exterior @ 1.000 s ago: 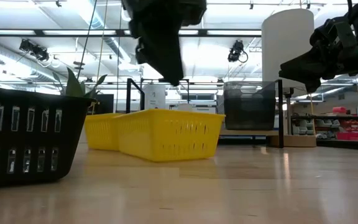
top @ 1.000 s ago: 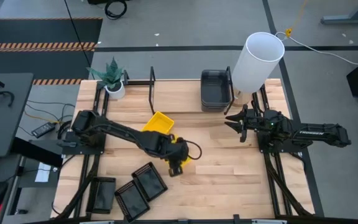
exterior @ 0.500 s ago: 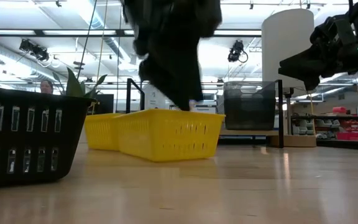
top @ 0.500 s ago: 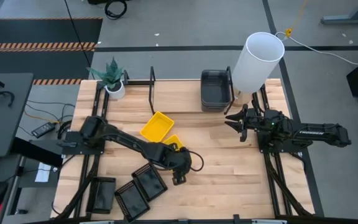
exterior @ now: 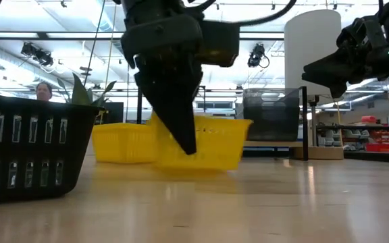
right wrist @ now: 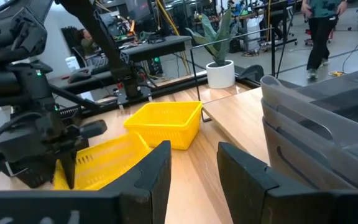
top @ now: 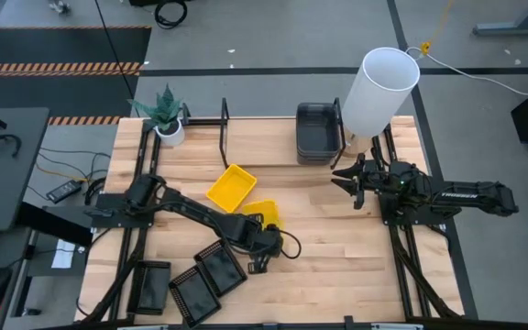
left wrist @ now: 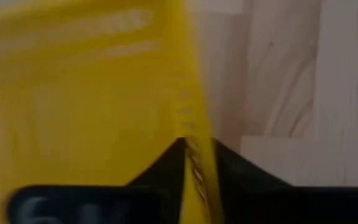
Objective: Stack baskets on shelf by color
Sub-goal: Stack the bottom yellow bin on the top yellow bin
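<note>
My left gripper (top: 265, 231) is shut on a yellow basket (top: 262, 213) at mid-table; in the low view it (exterior: 186, 138) points down in front of that basket (exterior: 211, 143). A second yellow basket (top: 231, 186) rests on its base just beyond it. A stack of smoky grey baskets (top: 319, 131) stands on the shelf (top: 259, 137) at the far edge. Two black perforated baskets (top: 220, 270) (top: 193, 293) and a dark one (top: 150, 284) lie at the near left. My right gripper (top: 345, 179) hangs open and empty above the table's right half. My left gripper pinches the yellow basket's near wall at its rim (left wrist: 194, 163), one finger inside the basket and one outside. The fingers come from above, pointing down. The basket looks tilted, its base partly off the table (exterior: 201, 165).
A tall white cylinder (top: 379, 90) stands at the far right beside the grey stack. A potted plant (top: 166, 115) stands at the far left corner. Bare tabletop (top: 337, 257) lies at the near right. A person (exterior: 44, 91) shows in the room behind.
My left gripper has come down onto the near yellow basket and taken hold of its wall. That basket has shifted a little toward the table's right and tipped, its base rising off the table. The other yellow basket has stayed put.
</note>
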